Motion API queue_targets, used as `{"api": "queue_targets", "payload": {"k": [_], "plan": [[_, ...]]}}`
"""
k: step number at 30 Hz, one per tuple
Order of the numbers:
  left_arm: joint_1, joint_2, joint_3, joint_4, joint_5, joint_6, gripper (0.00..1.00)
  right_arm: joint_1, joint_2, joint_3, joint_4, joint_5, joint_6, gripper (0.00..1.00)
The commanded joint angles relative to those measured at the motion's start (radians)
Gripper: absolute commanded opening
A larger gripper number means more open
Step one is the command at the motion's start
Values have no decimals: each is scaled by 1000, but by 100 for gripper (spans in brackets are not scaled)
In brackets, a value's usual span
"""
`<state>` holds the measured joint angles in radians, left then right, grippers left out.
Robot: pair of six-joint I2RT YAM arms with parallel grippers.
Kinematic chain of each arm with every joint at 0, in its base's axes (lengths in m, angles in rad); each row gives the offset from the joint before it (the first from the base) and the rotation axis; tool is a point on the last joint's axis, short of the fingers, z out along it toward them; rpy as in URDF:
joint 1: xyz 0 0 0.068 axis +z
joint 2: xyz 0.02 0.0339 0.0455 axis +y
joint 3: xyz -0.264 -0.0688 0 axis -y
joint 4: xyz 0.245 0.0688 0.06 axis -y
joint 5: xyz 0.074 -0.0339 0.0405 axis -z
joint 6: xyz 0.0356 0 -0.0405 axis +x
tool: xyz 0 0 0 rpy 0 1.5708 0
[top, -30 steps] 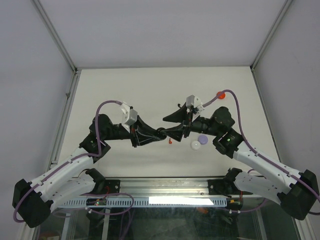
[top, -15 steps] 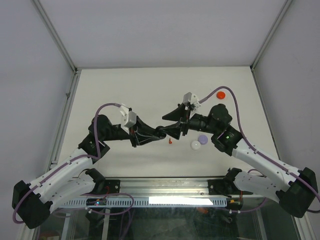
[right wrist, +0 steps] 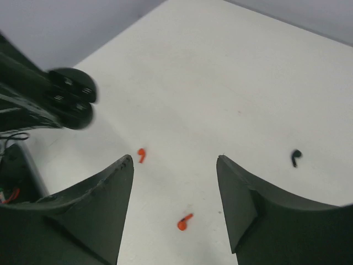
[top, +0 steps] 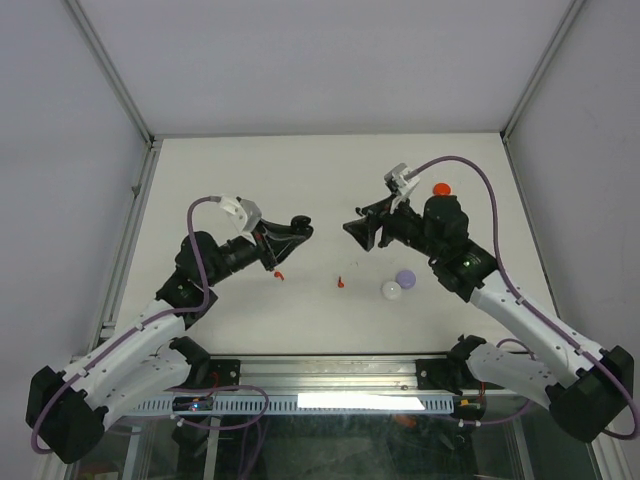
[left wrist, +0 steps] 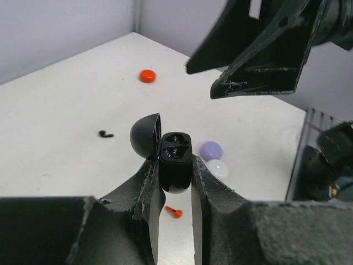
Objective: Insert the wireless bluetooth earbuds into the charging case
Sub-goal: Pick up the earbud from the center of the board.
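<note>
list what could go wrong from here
1. The left hand pinches the open black case by its sides, above the table; a push from above might tip it or make it slip.
2. The right hand is open and empty. A red bud lies right under it and the black bud off to the side, so it might take the wrong colour.

The charging case (left wrist: 175, 157) sits between the jaws of the left gripper (top: 297, 229), above the desk (top: 300, 170) left of its middle; the right gripper (top: 357, 230) faces it, apart. On the desk below lie the left earbud (top: 279, 274) and the middle earbud (top: 341, 282), a third earbud (right wrist: 296, 157) farther back. Right of the middle earbud, a near case (top: 391, 290) lies just beside a second case (top: 405, 277) (slightly behind it). A far case (top: 441, 187) lies toward the far right corner.
</note>
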<state>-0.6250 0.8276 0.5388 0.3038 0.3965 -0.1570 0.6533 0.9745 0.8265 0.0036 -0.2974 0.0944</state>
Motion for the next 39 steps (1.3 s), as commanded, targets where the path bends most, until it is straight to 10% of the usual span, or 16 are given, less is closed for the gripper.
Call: {"api": "queue_targets", "payload": {"k": [1,16,39], "plan": [[44,-55,3,44,-187,-47,0,-64,32,51,-117,214,-18,65],[157,-131,22,-47,-256,-32,0,-298,417,92,-102,420,76,48],[197,-81,58,-74,-92,-51,0,-311,853,300,-218,516,96,35]]}}
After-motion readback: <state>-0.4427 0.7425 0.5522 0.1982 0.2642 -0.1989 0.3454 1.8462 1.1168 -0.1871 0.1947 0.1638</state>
